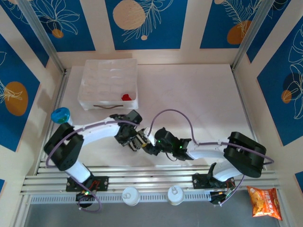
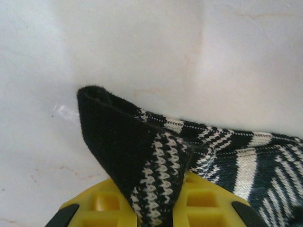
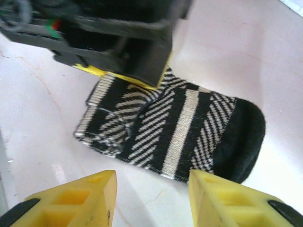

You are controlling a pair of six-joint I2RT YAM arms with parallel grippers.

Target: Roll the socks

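Observation:
The black and grey striped sock (image 3: pixel 180 127) lies flat on the white table, partly folded at its cuff end. In the top view it is a small patch (image 1: pixel 140 141) between the two grippers. My left gripper (image 2: pixel 163 203) is shut on one black end of it, and the fabric stands up in a fold (image 2: pixel 123 151) between the yellow fingers. My right gripper (image 3: pixel 151 191) is open just short of the sock's near edge, with bare table between its fingers (image 3: pixel 215 196). The left gripper's dark body (image 3: pixel 118 42) hangs over the sock's far side. The small red sock (image 1: pixel 126 97) rests in the tray's front right corner.
The white moulded tray (image 1: pixel 108 82) stands at the back left. A clear jar with a blue-green lid stands by the left rail. Two white cups (image 1: pixel 130 195) (image 1: pixel 175 195) and an orange snack packet (image 1: pixel 264 202) sit below the table's near edge.

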